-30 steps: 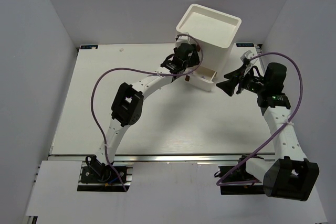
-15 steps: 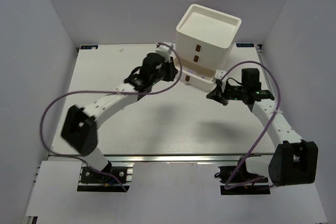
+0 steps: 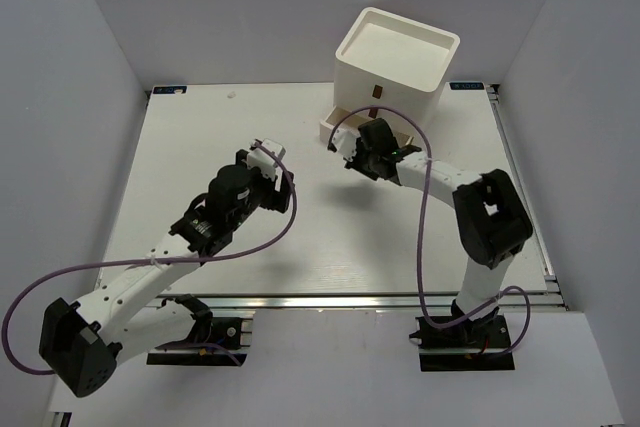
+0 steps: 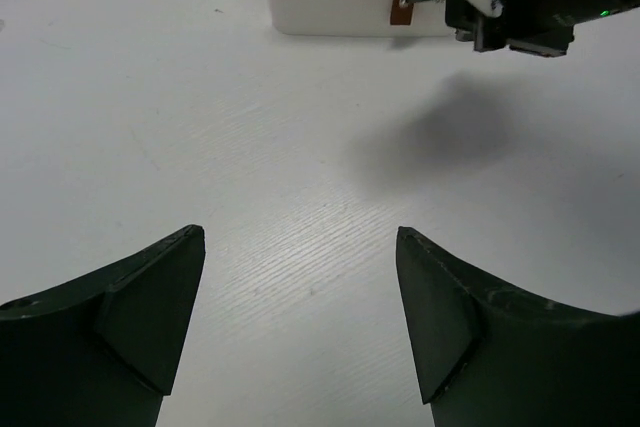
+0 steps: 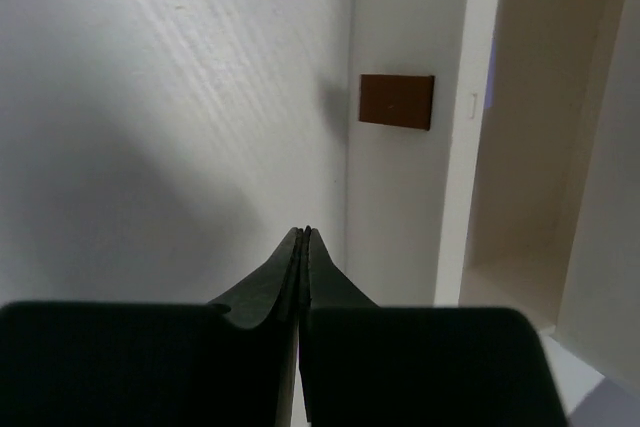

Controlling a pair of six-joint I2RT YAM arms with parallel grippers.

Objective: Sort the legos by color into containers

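Right gripper [image 5: 303, 239]: jaws pressed together, tips low over the table [image 4: 230, 127], just short of the front of the pulled-out drawer [image 4: 330, 9] and near its brown handle [image 5: 397, 102]. Left gripper [image 4: 300, 247]: jaws spread, nothing between them, hanging over the table well back from the cabinet [image 3: 395, 72]. A bit of a blue-purple brick shows in the drawer. Likely step: working the drawer by its front. Best to meet the front squarely beside the handle and push straight along the slide, not at a slant. A second ago the left gripper was at the cabinet front; it has now withdrawn. The right gripper stood spread off the cabinet's right side; it is now shut at the drawer.
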